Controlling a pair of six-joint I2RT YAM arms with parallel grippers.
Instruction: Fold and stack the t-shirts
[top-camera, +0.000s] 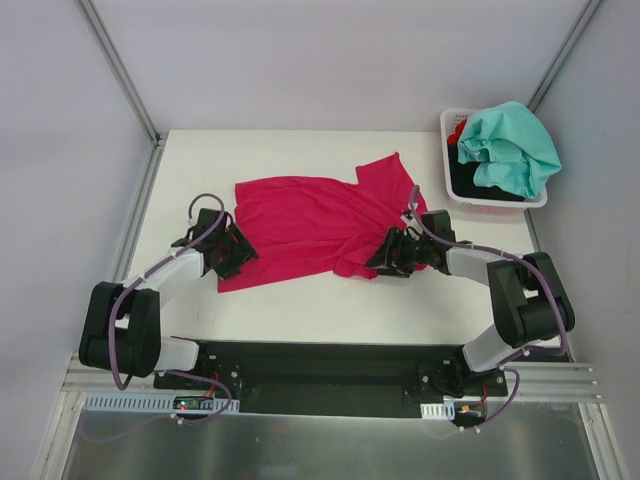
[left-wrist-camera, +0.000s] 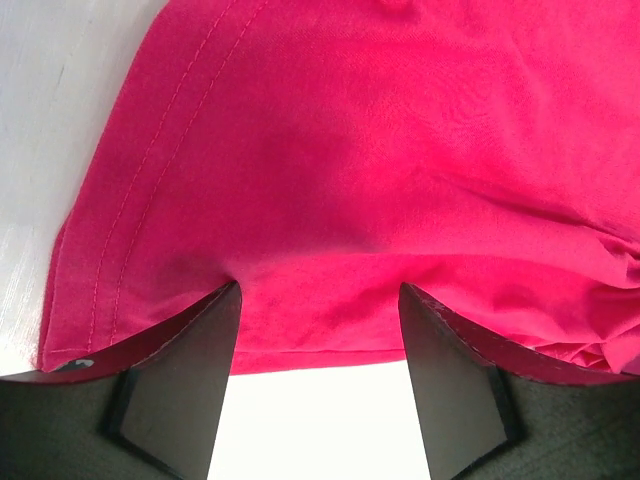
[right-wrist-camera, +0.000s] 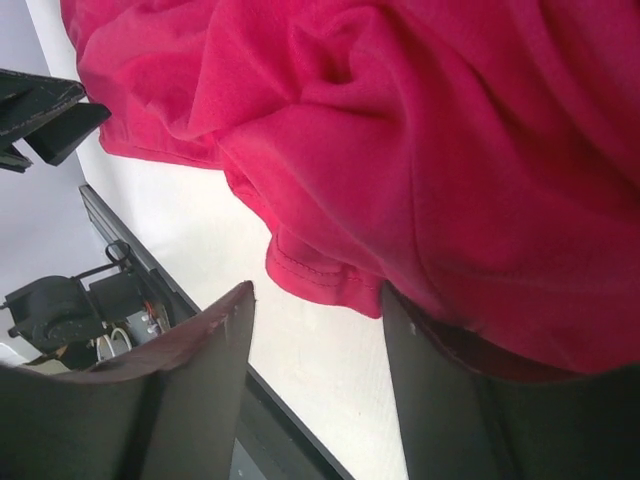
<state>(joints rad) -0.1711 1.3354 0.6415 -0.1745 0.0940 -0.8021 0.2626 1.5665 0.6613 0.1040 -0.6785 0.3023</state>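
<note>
Against the magenta t-shirt (top-camera: 310, 220), left end effector (left-wrist-camera: 320, 288) and right end effector (right-wrist-camera: 315, 290) stand half open, touching cloth.

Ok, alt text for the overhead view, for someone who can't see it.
A magenta t-shirt lies rumpled on a white table, the left gripper at its left edge, the right gripper at its right. A white basket far right holds a teal shirt.
</note>
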